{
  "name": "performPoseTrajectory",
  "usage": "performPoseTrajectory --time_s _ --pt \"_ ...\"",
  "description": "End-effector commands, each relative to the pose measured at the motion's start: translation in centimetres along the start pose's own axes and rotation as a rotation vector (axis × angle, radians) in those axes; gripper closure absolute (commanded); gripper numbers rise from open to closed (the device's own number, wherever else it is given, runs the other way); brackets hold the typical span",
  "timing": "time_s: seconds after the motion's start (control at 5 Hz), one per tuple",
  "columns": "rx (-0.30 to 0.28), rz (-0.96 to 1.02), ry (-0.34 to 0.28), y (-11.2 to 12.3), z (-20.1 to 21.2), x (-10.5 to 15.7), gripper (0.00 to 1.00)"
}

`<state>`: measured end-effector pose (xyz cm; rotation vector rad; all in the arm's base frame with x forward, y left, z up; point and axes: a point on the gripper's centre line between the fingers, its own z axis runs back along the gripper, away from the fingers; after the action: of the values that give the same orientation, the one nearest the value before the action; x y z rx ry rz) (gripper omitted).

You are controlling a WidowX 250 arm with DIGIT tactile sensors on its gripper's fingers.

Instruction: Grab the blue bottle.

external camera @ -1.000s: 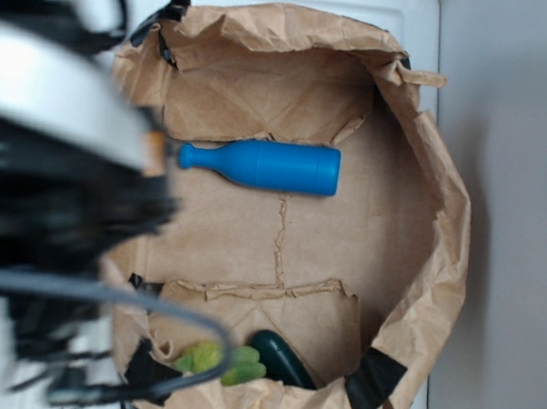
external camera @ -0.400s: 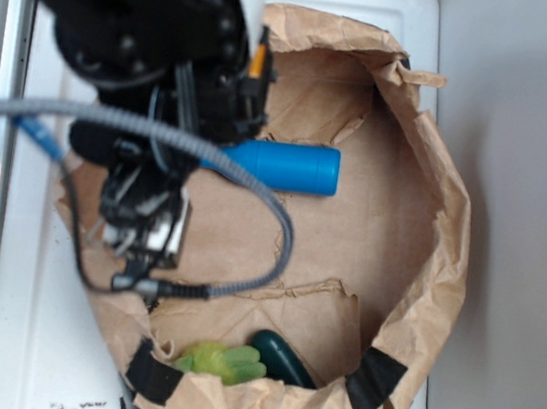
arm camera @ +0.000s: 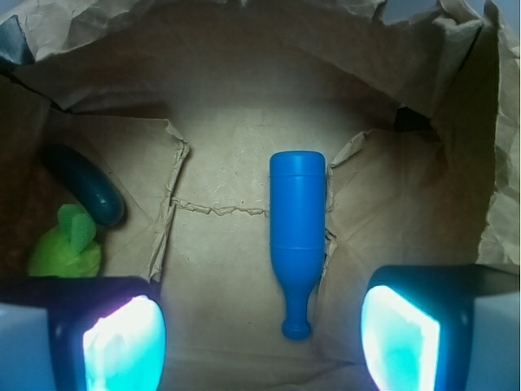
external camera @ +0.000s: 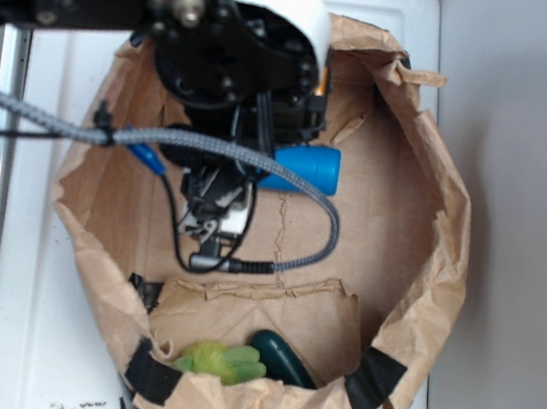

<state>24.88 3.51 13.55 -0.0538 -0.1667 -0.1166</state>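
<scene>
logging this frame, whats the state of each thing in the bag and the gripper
blue bottle: lying on its side on the bag floor, not gripped
gripper: open, fingers either side of the bottle's neck end, above it
dark green object: lying by the bag wall
leafy green toy: beside the dark green object
paper bag: open at the top

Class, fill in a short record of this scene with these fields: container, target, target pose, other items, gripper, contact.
container: brown paper bag, open at the top, with crumpled walls
target: blue bottle
target pose: lying on its side on the bag floor, neck towards the wrist camera
other items: dark green rounded object and yellow-green leafy toy, side by side at one edge of the bag
gripper: gripper open, one finger on either side of the bottle neck
contact: none visible between fingers and bottle
</scene>
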Motion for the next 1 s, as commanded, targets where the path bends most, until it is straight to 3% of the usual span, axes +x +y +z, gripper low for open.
performPoseTrajectory --time_s 0.0,0.2,0.6,0.8 --pt "0.01 -0.009 -0.038 -0.1 1.0 0.6 0.0" --pt "0.01 -0.009 -0.038 -0.1 1.0 0.6 0.0" --pt "-0.004 -0.019 -0.057 -0.6 -3.1 2.2 0.0" --pt "0.016 -0.01 -0.057 -0.1 -5.6 3.1 0.0"
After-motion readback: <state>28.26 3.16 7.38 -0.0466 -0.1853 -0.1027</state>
